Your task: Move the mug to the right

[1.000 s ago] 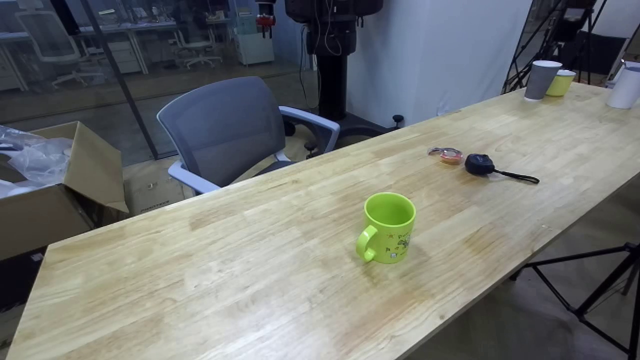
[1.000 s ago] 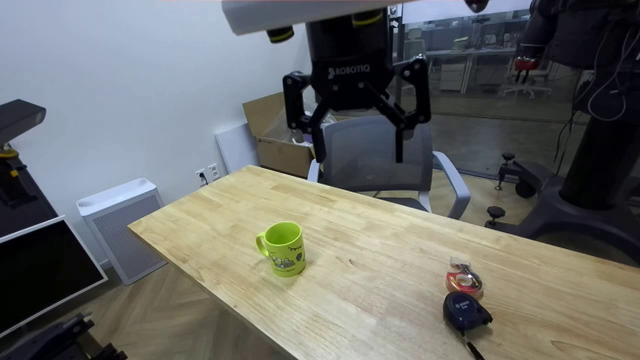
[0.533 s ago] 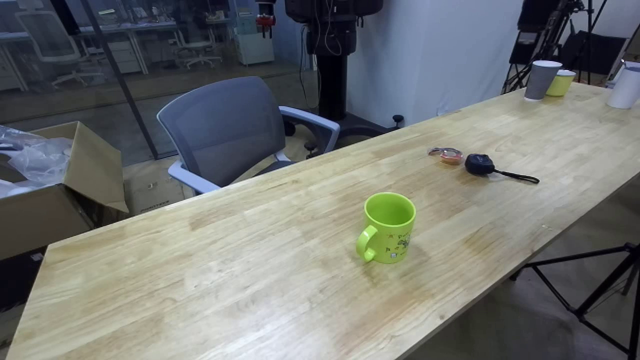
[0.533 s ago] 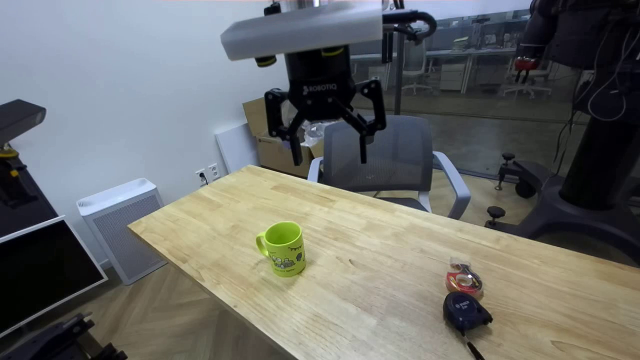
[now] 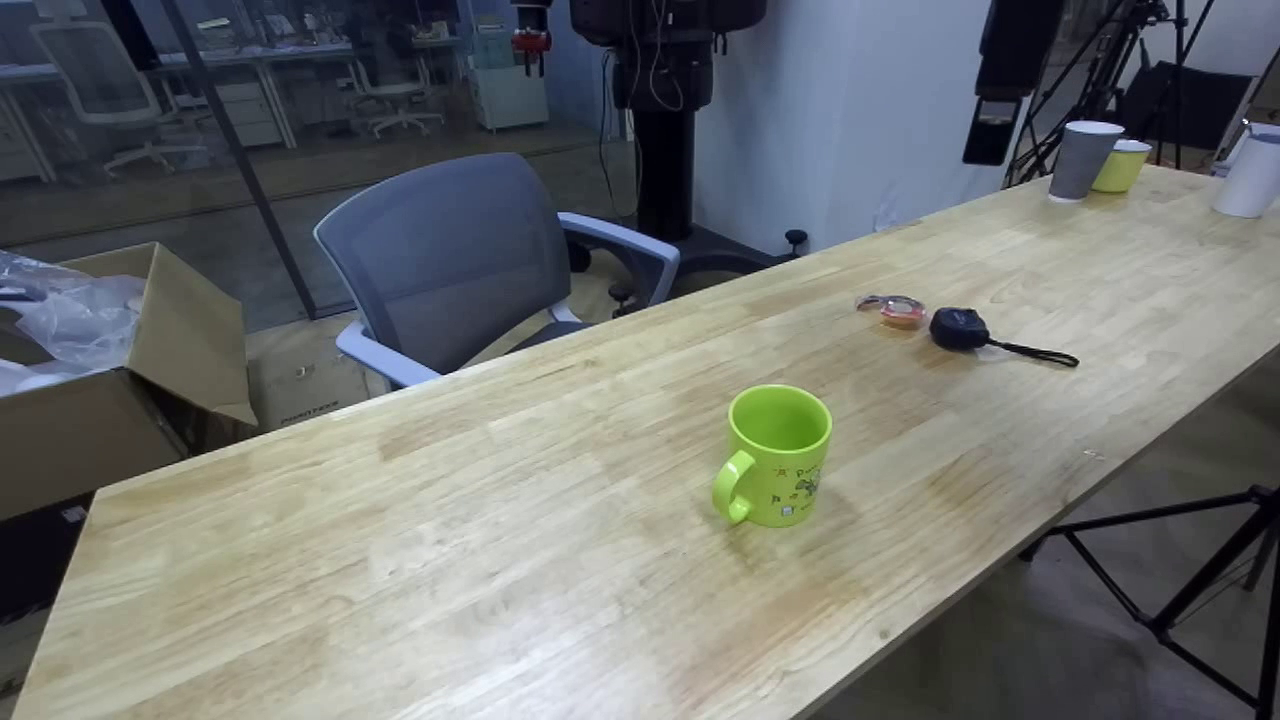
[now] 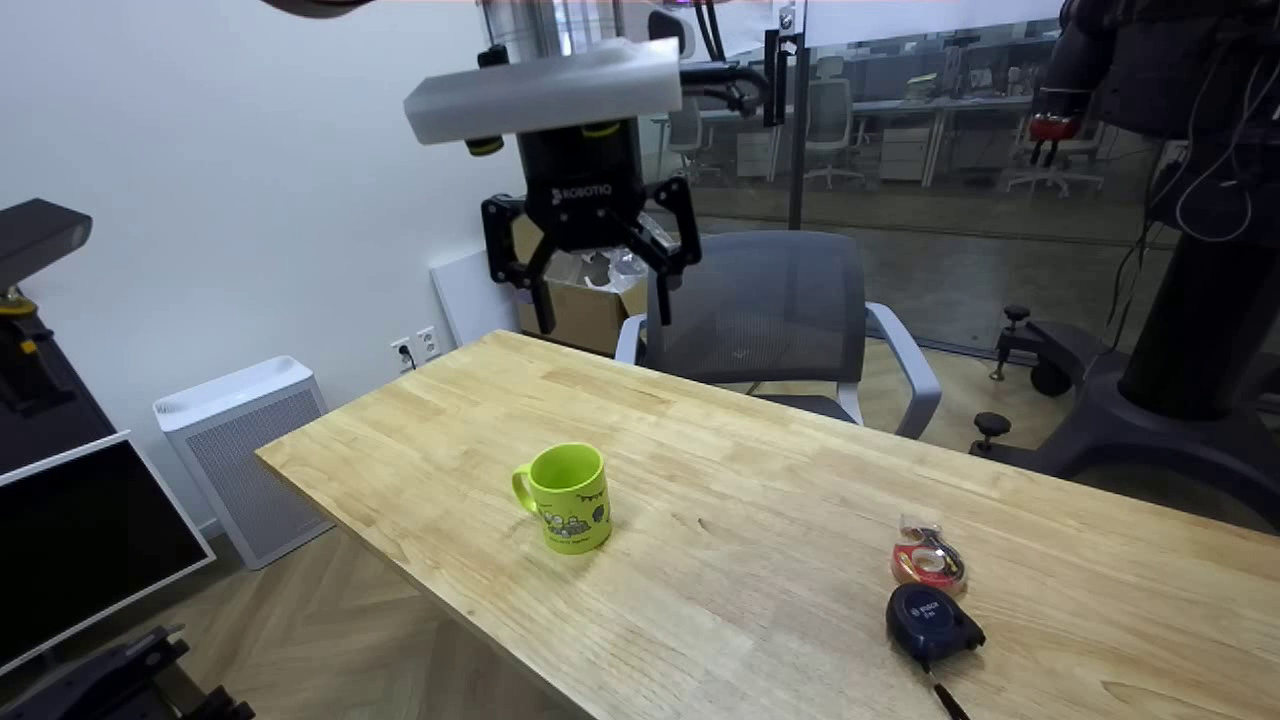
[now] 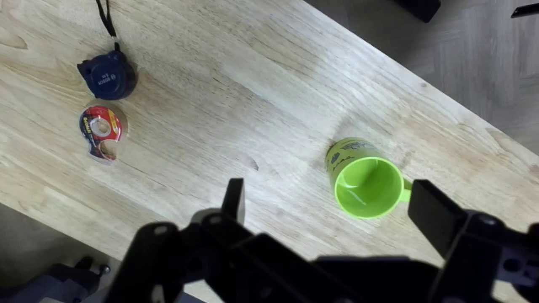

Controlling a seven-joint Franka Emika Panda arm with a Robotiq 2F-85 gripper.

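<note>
The lime-green mug [image 5: 775, 465] stands upright on the wooden table, and it shows in both exterior views [image 6: 572, 505]. My gripper [image 6: 605, 322] is open and empty, in the air above and behind the mug in that exterior view. Only a dark part of the gripper [image 5: 990, 130] shows at the top of an exterior view. In the wrist view, the mug [image 7: 368, 187] appears between the open fingers [image 7: 327, 185], closer to the right finger, well below them. That finger covers part of the mug's handle.
A dark blue tape measure [image 6: 928, 622] with a strap and a red tape dispenser [image 6: 928, 562] lie on the table [image 6: 760, 560]. A grey cup [image 5: 1083, 162], a yellowish cup [image 5: 1122, 168] and a white container [image 5: 1248, 175] stand at the far end. A chair [image 6: 755, 300] stands behind.
My gripper has moved left and farther from the camera in an exterior view, staying open. Its dark part has come down and left into view in an exterior view. The mug has not moved.
</note>
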